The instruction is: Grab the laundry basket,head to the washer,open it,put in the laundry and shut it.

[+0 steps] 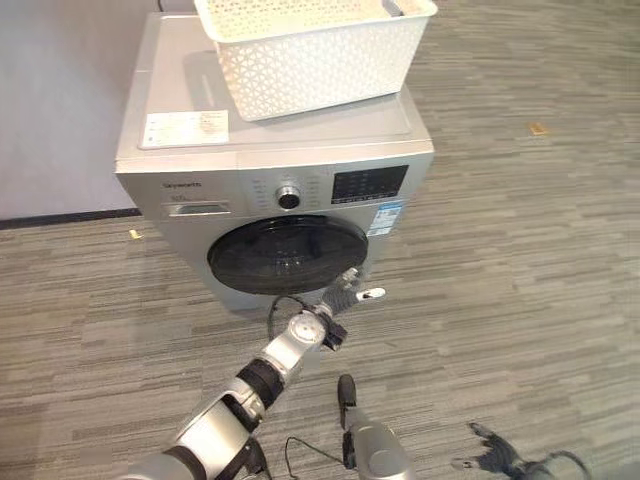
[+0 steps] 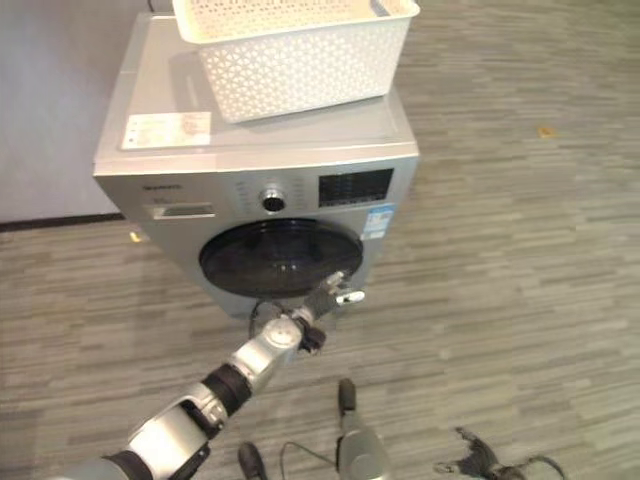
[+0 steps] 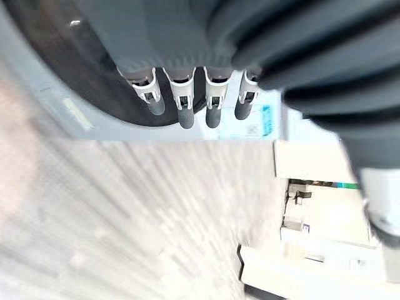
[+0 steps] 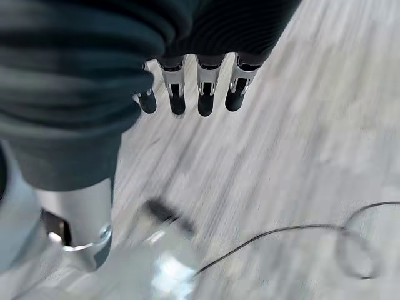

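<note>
My left hand [image 1: 345, 293], fingers straight, reaches the right rim of the washer's [image 1: 200, 130] closed dark door [image 1: 287, 254], the white basket [image 1: 310, 50] on top cut off, my right hand [image 1: 492, 447] spread low.

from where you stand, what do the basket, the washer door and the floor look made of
Basket: white moulded plastic, judging by its stiff lattice walls and matte look. Washer door: dark tinted glass or clear plastic, glossy; which one is unclear. Floor: grey striped covering, likely low-pile carpet or vinyl.
</note>
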You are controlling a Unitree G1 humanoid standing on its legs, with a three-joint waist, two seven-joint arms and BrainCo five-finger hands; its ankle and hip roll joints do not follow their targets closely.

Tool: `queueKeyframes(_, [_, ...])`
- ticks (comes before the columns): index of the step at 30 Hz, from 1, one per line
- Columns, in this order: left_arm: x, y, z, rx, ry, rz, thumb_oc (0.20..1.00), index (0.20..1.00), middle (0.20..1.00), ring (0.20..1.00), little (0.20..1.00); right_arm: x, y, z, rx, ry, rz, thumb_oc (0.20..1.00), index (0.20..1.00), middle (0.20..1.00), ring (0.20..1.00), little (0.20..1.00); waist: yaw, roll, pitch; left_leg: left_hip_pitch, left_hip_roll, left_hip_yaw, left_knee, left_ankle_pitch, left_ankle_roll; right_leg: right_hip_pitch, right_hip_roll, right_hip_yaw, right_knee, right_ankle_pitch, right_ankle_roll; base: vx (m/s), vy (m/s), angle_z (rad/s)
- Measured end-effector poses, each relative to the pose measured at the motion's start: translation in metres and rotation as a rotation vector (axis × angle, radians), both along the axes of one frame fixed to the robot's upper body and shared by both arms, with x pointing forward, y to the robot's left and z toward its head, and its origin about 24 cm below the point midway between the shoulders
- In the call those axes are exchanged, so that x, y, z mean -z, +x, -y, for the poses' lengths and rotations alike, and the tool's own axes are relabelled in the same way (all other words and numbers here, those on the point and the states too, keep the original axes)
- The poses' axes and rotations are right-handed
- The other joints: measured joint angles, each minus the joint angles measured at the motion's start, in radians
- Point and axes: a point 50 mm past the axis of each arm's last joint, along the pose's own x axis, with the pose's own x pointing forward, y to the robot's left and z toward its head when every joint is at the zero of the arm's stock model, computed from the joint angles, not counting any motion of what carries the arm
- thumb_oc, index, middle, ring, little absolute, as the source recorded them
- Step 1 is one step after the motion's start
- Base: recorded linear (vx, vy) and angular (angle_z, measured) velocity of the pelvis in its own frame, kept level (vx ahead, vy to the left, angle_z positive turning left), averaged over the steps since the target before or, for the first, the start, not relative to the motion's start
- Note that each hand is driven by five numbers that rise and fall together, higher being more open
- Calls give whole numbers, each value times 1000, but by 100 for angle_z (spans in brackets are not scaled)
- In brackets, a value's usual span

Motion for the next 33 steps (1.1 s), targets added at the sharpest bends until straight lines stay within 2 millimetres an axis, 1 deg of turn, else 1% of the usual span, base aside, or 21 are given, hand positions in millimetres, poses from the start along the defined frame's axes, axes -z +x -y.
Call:
queueKeyframes(3, [-6, -5, -27, -17, 6, 65, 1000, 1000, 1000, 1000, 1000, 2, 10, -10, -3, 33, 17, 1000, 1000, 1000, 1000, 1000, 35, 5, -7, 19, 17, 0, -7, 8, -11, 13, 22, -4, 0, -7, -12, 45, -26, -5])
queueKeyframes(5, [2, -16, -47, -40, 24, 68, 1000, 1000, 1000, 1000, 1000, 5, 11, -11, -1, 38, 3, 1000, 1000, 1000, 1000, 1000, 60, 16, -15, 37, 27, -9, -7, 8, -11, 35, 32, -9, 0, -10, -17, 50, -32, 3])
queueKeyframes(9, [40, -63, -92, -34, 115, -17, 1000, 1000, 1000, 1000, 1000, 12, 12, -11, -23, 30, -21, 1000, 1000, 1000, 1000, 1000, 132, 49, -38, 48, 41, -38, -7, 5, -7, 63, 41, -34, 0, -36, -16, 33, -50, 16])
queueKeyframes(13, [77, -105, -124, -85, 142, -164, 1000, 1000, 1000, 1000, 1000, 19, 10, -16, -17, 50, -34, 1000, 1000, 1000, 1000, 1000, 163, 49, -46, 19, 59, -78, 45, -12, 20, 76, 47, -55, 0, -50, -26, 12, -101, 22])
queueKeyframes(14, [92, -122, -135, -117, 169, -242, 1000, 1000, 1000, 1000, 1000, 25, 2, -17, -1, 50, -71, 1000, 1000, 1000, 1000, 1000, 182, 47, -50, 9, 60, -90, 76, -16, 28, 80, 54, -60, 0, -55, -32, 14, -156, 15])
queueKeyframes(16, [106, -134, -155, -185, 207, -306, 1000, 1000, 1000, 1000, 1000, 33, 1, -23, 21, 60, -107, 1000, 1000, 1000, 1000, 1000, 227, 16, -30, -69, 63, -160, 259, -17, 18, 73, 53, -41, 32, -75, -58, 14, -60, -15])
queueKeyframes(17, [121, -153, -180, -251, 289, -401, 1000, 1000, 1000, 1000, 1000, 37, 1, -29, 30, 72, -123, 1000, 1000, 1000, 1000, 1000, 263, -25, -11, -178, 49, -295, 495, 35, -56, 66, 46, -3, 82, -99, -78, 18, 15, -39])
queueKeyframes(18, [127, -167, -189, -266, 319, -455, 1000, 1000, 1000, 1000, 1000, 38, 0, -30, 32, 72, -127, 1000, 1000, 1000, 1000, 1000, 271, -29, -20, -198, 39, -333, 535, 66, -78, 69, 43, -2, 77, -102, -78, 45, 40, -30])
queueKeyframes(20, [136, -183, -194, -302, 326, -517, 1000, 1000, 1000, 1000, 1000, 40, -1, -26, 43, 60, -140, 1000, 1000, 1000, 1000, 1000, 281, -32, -24, -211, 10, -407, 571, 90, -72, 84, 42, 0, 60, -105, -77, 54, 87, -5])
queueKeyframes(21, [143, -188, -192, -334, 309, -550, 1000, 1000, 1000, 1000, 1000, 43, -4, -21, 72, 39, -173, 1000, 1000, 1000, 1000, 1000, 284, -41, -19, -209, 0, -410, 509, 95, -61, 91, 22, 1, 32, -114, -69, 129, 145, 0])
queueKeyframes(22, [149, -188, -186, -344, 299, -581, 1000, 1000, 1000, 1000, 1000, 46, -8, -16, 99, 15, -207, 1000, 1000, 1000, 1000, 1000, 286, -26, -21, -171, -10, -387, 389, 88, -41, 95, 26, 3, 15, -149, -47, 120, 175, -4])
queueKeyframes(23, [153, -192, -177, -345, 276, -597, 1000, 1000, 1000, 1000, 1000, 44, -6, -9, 102, -7, -206, 1000, 1000, 1000, 1000, 1000, 300, 12, -17, -151, 20, -383, 305, 98, -32, 59, 63, -6, 92, -147, -61, 92, 172, -15])
queueKeyframes(24, [154, -194, -172, -319, 275, -598, 1000, 1000, 1000, 1000, 1000, 41, -3, -2, 109, -22, -198, 1000, 1000, 1000, 1000, 1000, 295, 53, -16, -132, 53, -384, 245, 87, -51, 11, 81, -25, 252, -190, -83, 65, 160, 8])
queueKeyframes(25, [159, -191, -166, -289, 292, -622, 1000, 1000, 1000, 1000, 1000, 43, -11, 4, 152, -37, -228, 1000, 1000, 1000, 1000, 1000, 282, 81, -13, -87, 77, -365, 119, 45, -46, 14, 102, -24, 263, -231, -124, 127, 218, 22])
queueKeyframes(26, [161, -194, -167, -291, 297, -640, 1000, 1000, 1000, 1000, 1000, 45, -15, 3, 163, -33, -240, 1000, 1000, 1000, 1000, 1000, 282, 78, -12, -79, 70, -358, 100, 44, -45, 12, 102, -23, 260, -231, -124, 116, 168, 21])
queueKeyframes(28, [166, -197, -172, -332, 309, -684, 1000, 1000, 1000, 1000, 1000, 50, -18, -8, 187, 6, -252, 1000, 1000, 1000, 1000, 1000, 292, 38, -11, -62, 11, -314, 164, 4, 5, 5, 66, 1, 233, -219, -106, 92, 151, -22])
queueKeyframes(29, [170, -203, -170, -356, 294, -716, 1000, 1000, 1000, 1000, 1000, 51, -21, -7, 203, 6, -263, 1000, 1000, 1000, 1000, 1000, 294, 54, -20, -47, 12, -317, 158, -36, 41, 14, 74, -1, 215, -218, -93, 122, 203, -40])
queueKeyframes(30, [176, -217, -166, -392, 276, -768, 1000, 1000, 1000, 1000, 1000, 54, -27, -9, 231, 12, -288, 1000, 1000, 1000, 1000, 1000, 309, 90, -28, -28, 40, -290, 119, -59, 4, -19, 90, 2, 316, -235, -99, 118, 184, -29])
queueKeyframes(31, [176, -220, -170, -422, 276, -772, 1000, 1000, 1000, 1000, 1000, 57, -33, -14, 244, 22, -310, 1000, 1000, 1000, 1000, 1000, 307, 80, -30, -13, 32, -279, 107, -57, 4, -28, 77, 1, 381, -258, -101, 83, 126, -10])
queueKeyframes(32, [178, -230, -176, -442, 296, -795, 1000, 1000, 1000, 1000, 1000, 60, -42, -19, 257, 31, -336, 1000, 1000, 1000, 1000, 1000, 294, 38, -55, 4, -2, -275, 85, -59, 6, 4, 42, 10, 344, -299, -65, 49, 85, 4])
queueKeyframes(33, [180, -235, -176, -461, 296, -823, 1000, 1000, 1000, 1000, 1000, 62, -48, -19, 272, 30, -349, 1000, 1000, 1000, 1000, 1000, 298, 34, -63, 30, -6, -267, 65, -52, -3, 19, 38, 2, 314, -264, -66, 63, 96, -3])
